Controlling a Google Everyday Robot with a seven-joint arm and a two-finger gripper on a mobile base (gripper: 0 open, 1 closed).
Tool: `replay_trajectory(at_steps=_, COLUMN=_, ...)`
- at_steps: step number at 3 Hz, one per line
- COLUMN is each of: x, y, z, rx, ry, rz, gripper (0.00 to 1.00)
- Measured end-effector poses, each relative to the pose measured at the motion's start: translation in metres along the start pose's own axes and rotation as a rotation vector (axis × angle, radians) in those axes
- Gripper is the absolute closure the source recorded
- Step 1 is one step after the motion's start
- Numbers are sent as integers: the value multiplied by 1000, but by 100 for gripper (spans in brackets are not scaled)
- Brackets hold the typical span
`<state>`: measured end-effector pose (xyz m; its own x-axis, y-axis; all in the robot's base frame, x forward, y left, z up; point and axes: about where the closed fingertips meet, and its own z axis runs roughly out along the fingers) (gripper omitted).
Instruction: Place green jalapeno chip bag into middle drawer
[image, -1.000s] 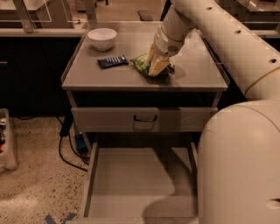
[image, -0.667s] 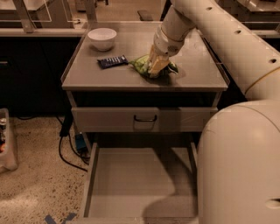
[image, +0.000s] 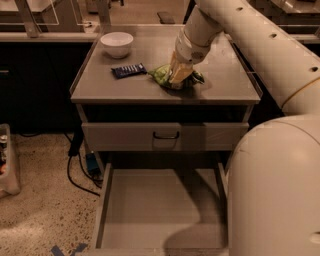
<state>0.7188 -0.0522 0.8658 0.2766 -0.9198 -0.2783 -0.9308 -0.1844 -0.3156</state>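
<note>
The gripper (image: 180, 75) is down on the desk (image: 227, 75), planted on top of the green chip bag (image: 161, 76), with the white arm (image: 245, 35) reaching in from the upper right. The jaws pinch the bag. The bag lies crumpled near the middle of the desk, its foil showing on both sides of the gripper. Just to its left lies a small dark-blue bar (image: 128, 70), and a white bowl (image: 117, 44) stands at the back left corner. Below the desk a closed drawer front (image: 125, 137) carries a black handle (image: 165, 135). Under that, the middle drawer (image: 150, 205) is pulled out, with its flat grey floor in view.
</note>
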Motion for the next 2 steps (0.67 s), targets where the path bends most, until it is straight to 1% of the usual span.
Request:
replay_trajectory(at_steps=1, x=-25, y=-1, z=-28, rx=33, ry=-3, rz=-68, gripper=100)
replay_trajectory(at_steps=2, x=-53, y=6, z=-74, rx=102, ry=19, rz=-141, gripper=100)
